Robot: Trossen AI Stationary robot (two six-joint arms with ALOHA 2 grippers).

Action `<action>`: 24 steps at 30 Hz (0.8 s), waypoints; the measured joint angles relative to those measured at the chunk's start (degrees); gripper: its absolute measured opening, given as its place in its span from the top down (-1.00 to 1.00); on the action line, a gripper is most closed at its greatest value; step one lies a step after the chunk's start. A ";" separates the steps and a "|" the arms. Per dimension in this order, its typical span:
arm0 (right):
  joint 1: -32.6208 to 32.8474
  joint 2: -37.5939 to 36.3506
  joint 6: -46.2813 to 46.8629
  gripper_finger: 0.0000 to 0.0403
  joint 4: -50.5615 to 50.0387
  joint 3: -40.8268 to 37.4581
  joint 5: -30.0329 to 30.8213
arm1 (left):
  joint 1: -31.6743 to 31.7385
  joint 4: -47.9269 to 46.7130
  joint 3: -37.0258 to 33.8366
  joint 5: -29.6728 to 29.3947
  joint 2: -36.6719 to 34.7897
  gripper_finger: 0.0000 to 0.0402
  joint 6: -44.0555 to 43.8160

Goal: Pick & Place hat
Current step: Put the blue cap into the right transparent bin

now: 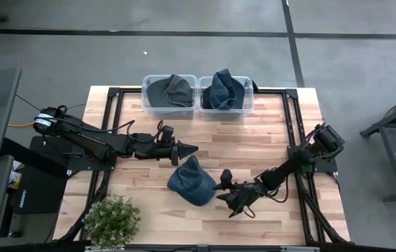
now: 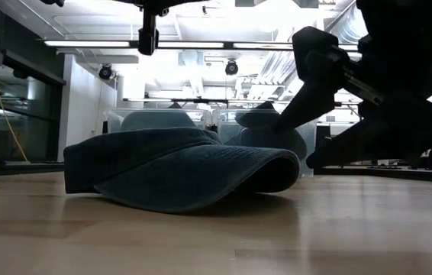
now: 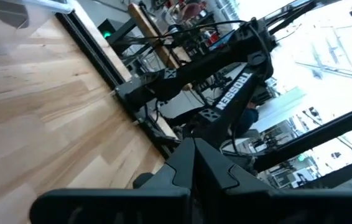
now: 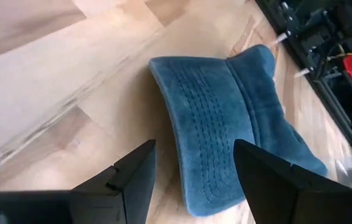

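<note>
One hat [image 1: 192, 181] flat | right gripper [image 1: 220, 187] spread beside it | left gripper [image 1: 189, 149] pinched empty

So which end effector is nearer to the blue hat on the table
Right. The right end effector sits open beside the hat, its brim ahead of the fingers. The left end effector is shut, farther off.

left end effector [image 1: 192, 148] fingers together (tips meeting), arm stretched level toward centre | right end effector [image 1: 227, 192] low, fingers [image 4: 132, 171] spread apart, arm angled inward
</note>
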 joint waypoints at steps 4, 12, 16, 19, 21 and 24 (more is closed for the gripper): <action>-0.73 0.20 -0.68 -0.04 -0.06 0.00 -1.63 | -0.02 0.45 0.02 0.00 -0.04 1.00 -0.20; -2.58 0.26 -3.33 -0.04 1.14 0.00 -3.14 | 0.00 1.36 0.02 -0.42 -0.04 1.00 -0.21; -3.15 0.26 -4.54 -0.04 1.53 0.00 -4.89 | -0.02 2.09 0.02 -0.44 -0.04 1.00 -0.22; -3.44 0.26 -6.37 -0.04 2.42 0.00 -5.64 | 0.00 3.17 0.02 -0.70 -0.04 1.00 -0.22; -3.66 0.26 -6.88 -0.04 2.88 0.00 -6.54 | 0.00 3.32 0.02 -0.72 -0.04 1.00 -0.22; -3.89 0.26 -7.12 -0.04 2.86 0.00 -7.61 | -0.01 3.32 0.02 -0.87 -0.04 1.00 -0.22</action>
